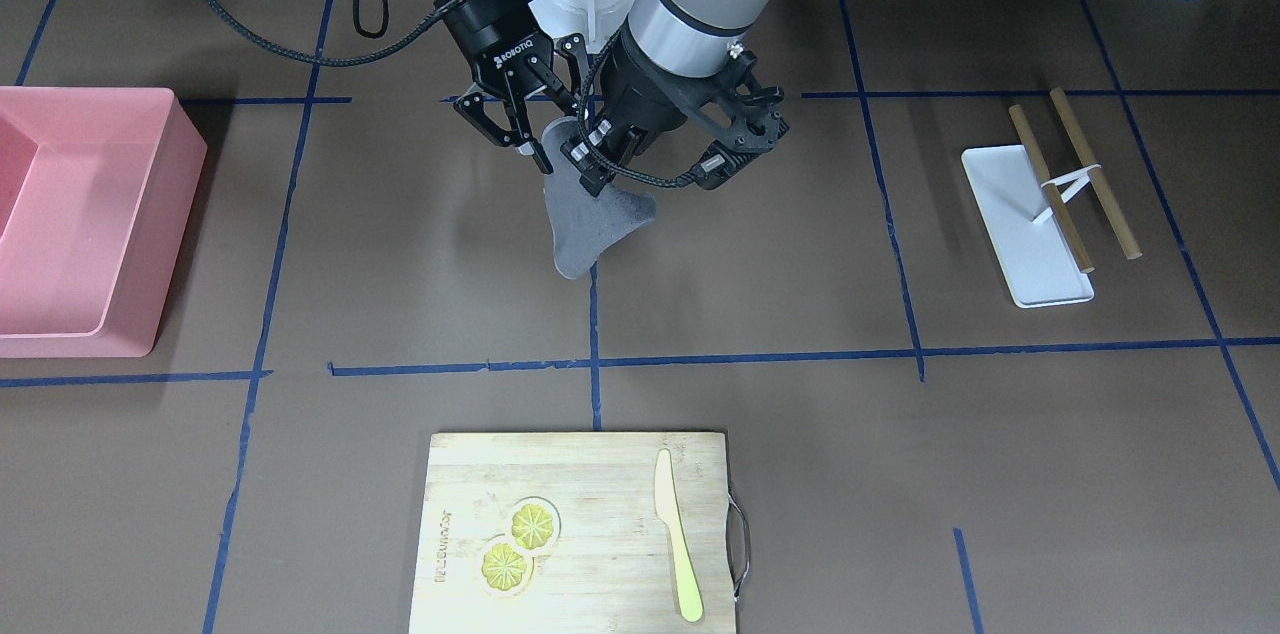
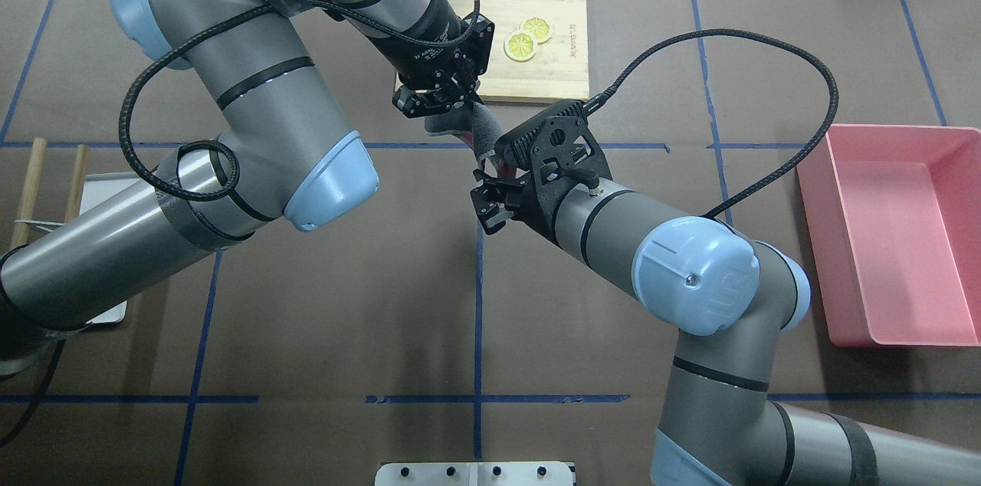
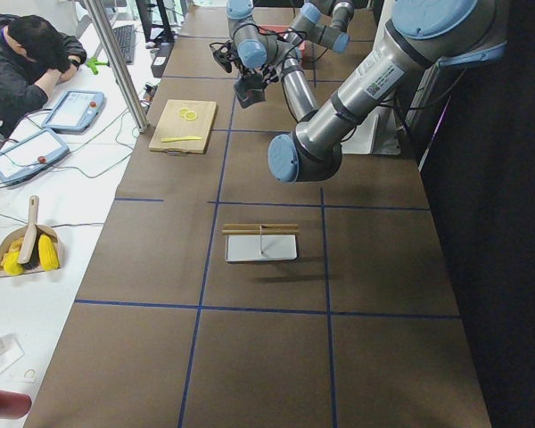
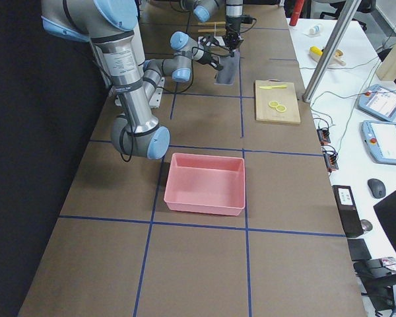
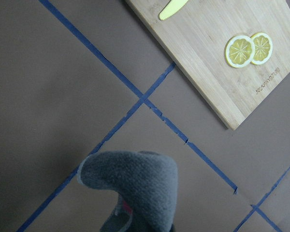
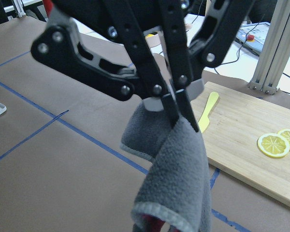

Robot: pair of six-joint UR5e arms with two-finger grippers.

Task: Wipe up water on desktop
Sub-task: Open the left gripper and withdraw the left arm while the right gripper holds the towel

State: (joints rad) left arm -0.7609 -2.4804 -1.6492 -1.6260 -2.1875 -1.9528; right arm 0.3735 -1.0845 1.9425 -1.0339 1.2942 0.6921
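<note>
The desktop (image 1: pixel 780 244) is dark brown with blue tape lines; I can make out no water on it. A grey cloth (image 1: pixel 590 224) hangs above its middle. My left gripper (image 1: pixel 592 169) is shut on the cloth's upper part. The cloth also shows in the overhead view (image 2: pixel 479 133), in the left wrist view (image 5: pixel 135 183), where it hides the fingers, and in the right wrist view (image 6: pixel 179 174). My right gripper (image 1: pixel 515 139) is right beside the cloth's top edge with its jaws apart. It also shows in the overhead view (image 2: pixel 484 198).
A pink bin (image 1: pixel 80 214) stands on my right side. A bamboo cutting board (image 1: pixel 600 514) with two lemon slices (image 1: pixel 520 544) and a yellow knife (image 1: pixel 678 539) lies at the far edge. A white tray (image 1: pixel 1025 234) with two wooden sticks (image 1: pixel 1090 174) lies on my left.
</note>
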